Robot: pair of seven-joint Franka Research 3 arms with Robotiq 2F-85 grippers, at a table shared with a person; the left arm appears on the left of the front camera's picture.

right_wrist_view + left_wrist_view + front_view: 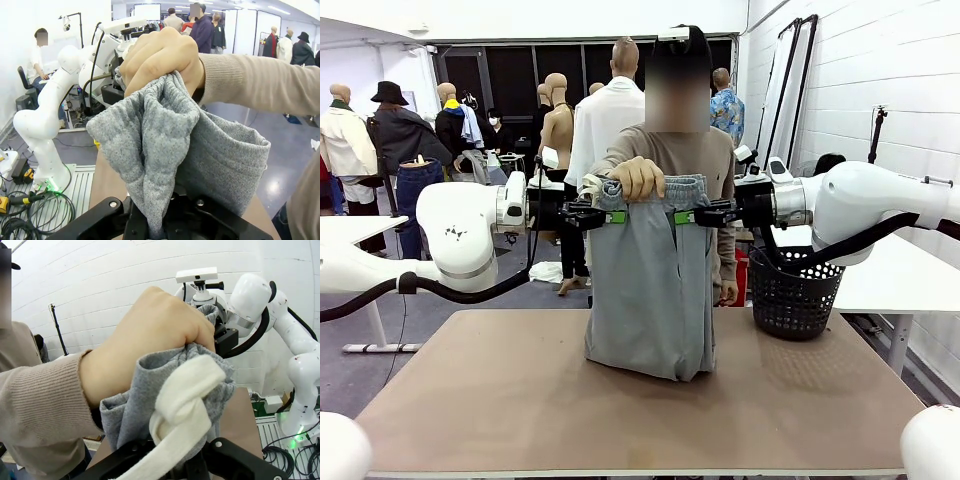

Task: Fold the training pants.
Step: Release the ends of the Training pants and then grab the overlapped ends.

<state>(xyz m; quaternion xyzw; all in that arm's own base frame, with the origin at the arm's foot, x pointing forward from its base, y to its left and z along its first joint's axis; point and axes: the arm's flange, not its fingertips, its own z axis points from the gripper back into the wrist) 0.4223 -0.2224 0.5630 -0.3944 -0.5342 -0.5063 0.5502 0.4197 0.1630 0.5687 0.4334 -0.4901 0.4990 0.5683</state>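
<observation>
Left fingers (617,216): clamped tight on the left edge of the waistband of the training pants (650,290). I've got cloth, no gap showing.
Right fingers (681,216): pinched shut on the opposite edge of that same waistband.
Training pants: one grey pair, hanging from the waistband between my two grips, with the lower end down on the desk (500,400).
Person's hand (638,177): one, fisted on the middle of the waistband, right between my fingers.
Drawstring (185,400): one pale knotted end, dangling close in front of my left wrist.
My arms: two, both level above the desk, wrists turned inward and facing each other.
Basket (792,295): one, black, at the desk's right side, behind my right arm.
</observation>
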